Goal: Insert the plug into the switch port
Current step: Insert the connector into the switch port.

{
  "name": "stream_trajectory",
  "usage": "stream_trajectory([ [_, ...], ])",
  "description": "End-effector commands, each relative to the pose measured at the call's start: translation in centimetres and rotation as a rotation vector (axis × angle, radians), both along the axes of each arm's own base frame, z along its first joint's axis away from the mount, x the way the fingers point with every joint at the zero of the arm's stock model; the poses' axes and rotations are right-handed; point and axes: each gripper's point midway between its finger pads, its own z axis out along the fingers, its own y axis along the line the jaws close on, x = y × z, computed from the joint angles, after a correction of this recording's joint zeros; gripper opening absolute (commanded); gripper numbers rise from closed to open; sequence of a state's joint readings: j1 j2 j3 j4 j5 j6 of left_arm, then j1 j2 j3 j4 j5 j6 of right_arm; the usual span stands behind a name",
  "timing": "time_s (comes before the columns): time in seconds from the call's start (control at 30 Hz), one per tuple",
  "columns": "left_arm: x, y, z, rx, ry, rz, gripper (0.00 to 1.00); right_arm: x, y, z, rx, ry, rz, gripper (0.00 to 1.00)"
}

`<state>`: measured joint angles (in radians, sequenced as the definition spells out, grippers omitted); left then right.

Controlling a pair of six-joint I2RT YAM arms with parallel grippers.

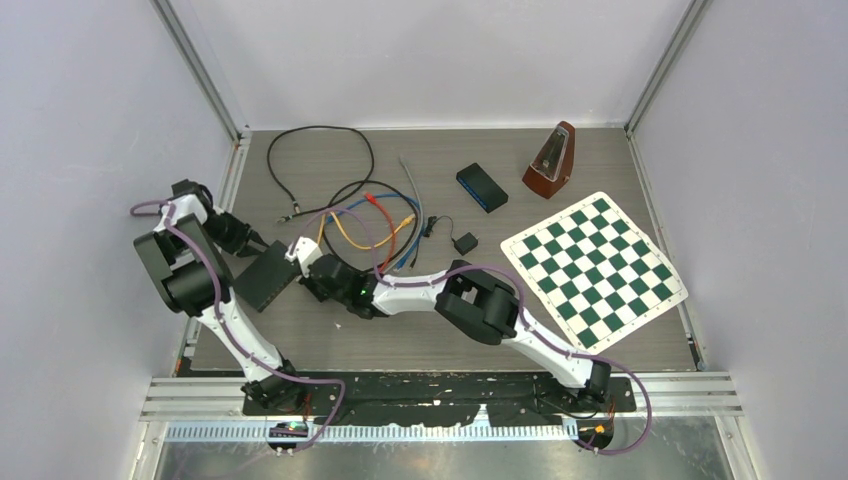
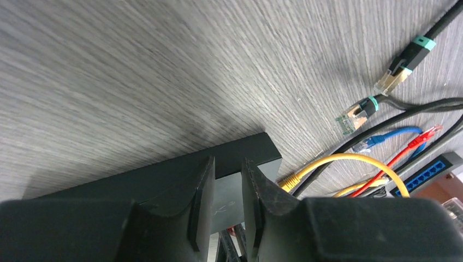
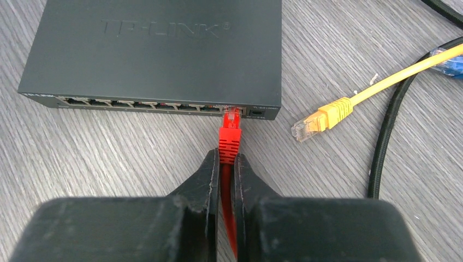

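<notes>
The black TP-Link switch [image 3: 164,49] lies flat with its row of ports facing my right gripper; it shows at left centre in the top view [image 1: 265,278]. My right gripper [image 3: 227,161] is shut on the red cable just behind its red plug [image 3: 230,134]. The plug's tip sits in the mouth of the rightmost port. In the top view my right gripper [image 1: 305,275] is at the switch's right edge. My left gripper [image 2: 228,169] is closing on the far edge of the switch [image 2: 240,155], one finger on each face; in the top view it [image 1: 262,243] is at the switch's back corner.
A loose yellow plug [image 3: 322,117] and a black cable [image 3: 385,136] lie right of the red plug. Two teal-collared plugs [image 2: 357,114] lie further back. A tangle of cables [image 1: 360,215], a small blue switch [image 1: 481,186], a black adapter [image 1: 465,242], a metronome [image 1: 550,160] and a chessboard [image 1: 592,268] lie beyond and right.
</notes>
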<state>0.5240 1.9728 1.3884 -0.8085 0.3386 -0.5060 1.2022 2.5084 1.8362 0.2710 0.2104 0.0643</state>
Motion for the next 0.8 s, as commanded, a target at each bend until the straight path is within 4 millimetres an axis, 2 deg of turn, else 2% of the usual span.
stream_trajectory([
  [0.0,-3.4,-5.3,0.4,-0.164,0.073,-0.091,0.25,-0.5,0.3,1.7,0.073,-0.038,0.032,0.05],
  [0.17,-3.6,-7.0,0.4,-0.220,0.062,-0.112,0.19,-0.4,0.3,1.8,0.094,-0.079,0.056,0.05],
  [0.3,-4.4,-8.0,0.4,-0.224,0.071,-0.124,0.15,0.6,0.3,2.3,0.100,-0.090,0.026,0.05],
  [0.43,-5.4,-7.6,0.0,-0.198,0.117,-0.150,0.13,2.0,0.0,3.0,0.130,-0.088,-0.019,0.05],
  [0.63,-6.5,-8.4,-1.0,-0.220,0.131,-0.152,0.12,3.1,0.5,4.3,0.155,-0.112,-0.046,0.05],
  [0.73,-7.5,-7.6,-1.2,-0.176,0.165,-0.167,0.09,3.6,1.0,5.2,0.165,-0.126,-0.054,0.05],
  [0.77,-7.6,-7.5,-1.2,-0.176,0.159,-0.158,0.09,3.6,1.1,4.9,0.160,-0.122,-0.054,0.05],
])
